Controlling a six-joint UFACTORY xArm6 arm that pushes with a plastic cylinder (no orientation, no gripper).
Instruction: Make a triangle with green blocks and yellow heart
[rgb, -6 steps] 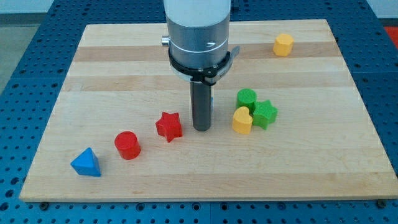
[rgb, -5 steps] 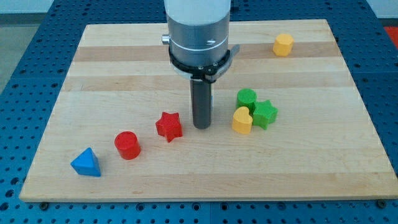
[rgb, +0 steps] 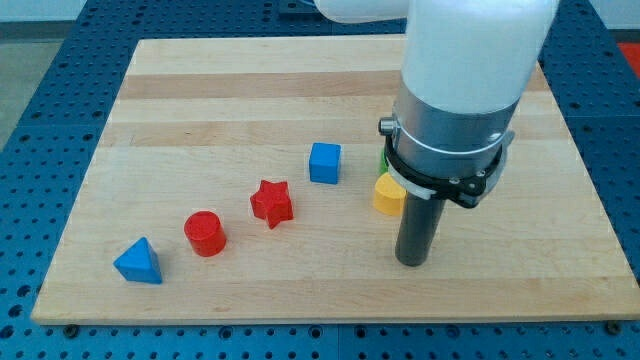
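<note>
The yellow heart (rgb: 386, 196) lies right of the board's middle, partly hidden behind my arm. Only a sliver of one green block (rgb: 382, 158) shows just above it at the arm's left edge. The other green block is hidden behind the arm. My tip (rgb: 412, 262) rests on the board just below and to the right of the yellow heart, apart from it.
A blue cube (rgb: 324, 162) sits left of the heart. A red star (rgb: 271, 202), a red cylinder (rgb: 205, 233) and a blue triangular block (rgb: 138, 262) run in a line toward the view's bottom left. The wooden board (rgb: 200, 100) ends close below my tip.
My arm has moved right and toward the view's bottom, from left of the heart to below and right of it. It uncovers the blue cube and now hides the green blocks and the yellow hexagon.
</note>
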